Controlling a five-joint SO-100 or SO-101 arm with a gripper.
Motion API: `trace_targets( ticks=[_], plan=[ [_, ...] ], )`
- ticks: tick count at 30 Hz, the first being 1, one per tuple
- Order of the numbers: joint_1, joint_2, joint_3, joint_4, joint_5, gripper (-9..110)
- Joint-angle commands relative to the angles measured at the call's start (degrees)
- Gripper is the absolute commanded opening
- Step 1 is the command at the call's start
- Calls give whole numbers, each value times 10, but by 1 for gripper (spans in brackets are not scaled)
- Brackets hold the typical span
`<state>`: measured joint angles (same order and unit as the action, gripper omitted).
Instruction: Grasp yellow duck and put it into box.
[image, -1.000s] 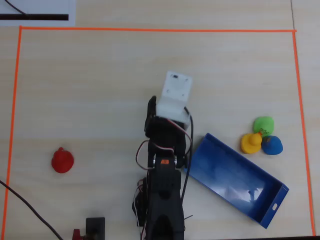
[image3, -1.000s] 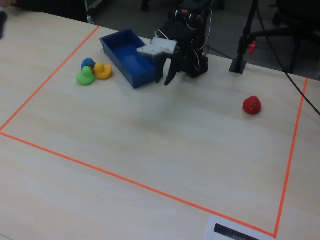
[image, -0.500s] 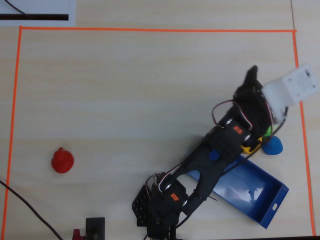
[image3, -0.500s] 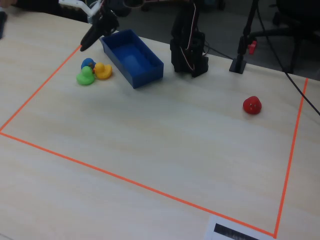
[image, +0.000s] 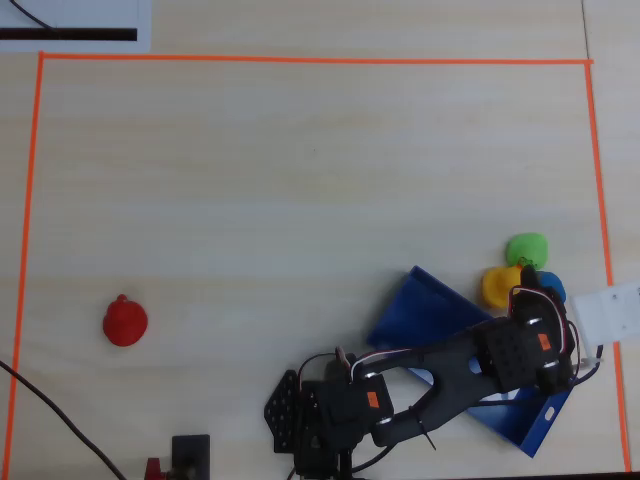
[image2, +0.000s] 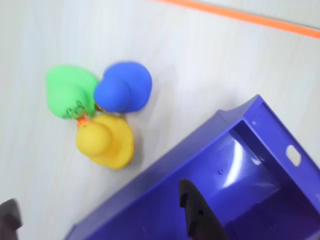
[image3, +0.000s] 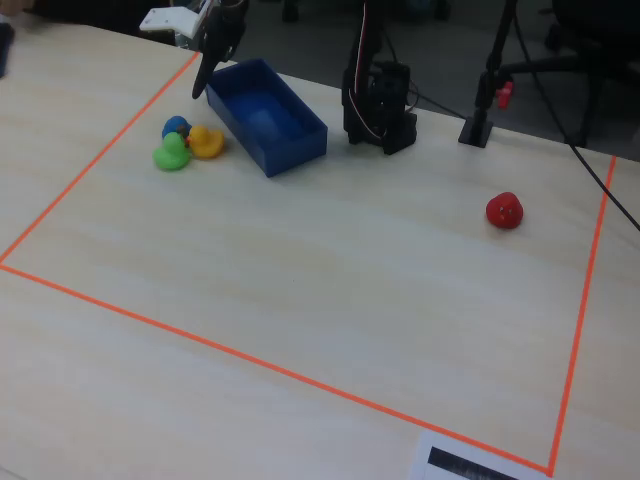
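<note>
Right now your pincer (image3: 205, 80) hangs empty and parted above the box (image3: 265, 115) on a pale wood-grain table (image3: 330, 290) edged with orange tape (image3: 300, 375). Just below and beside it sits the yellow duck (image3: 206, 141), touching a green duck (image3: 170, 153) and a blue duck (image3: 176, 127).

A pale wood-grain table (image3: 330, 280) fills the scene, orange tape (image3: 250, 357) boxing in its middle; beyond the table's far edge, dark floor and a black stand (image3: 487, 95).
</note>
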<state>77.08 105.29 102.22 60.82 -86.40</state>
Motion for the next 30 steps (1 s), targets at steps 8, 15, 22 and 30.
trace_targets(
  ticks=[8, 15, 22, 30],
  plan=[
    [-32, 2, -18, 43, -51, 45],
    [-62, -21, -2, -3, -83, 45],
    [-63, -72, 18, -70, -113, 45],
    [-40, -141, 22, -125, -134, 45]
  ],
)
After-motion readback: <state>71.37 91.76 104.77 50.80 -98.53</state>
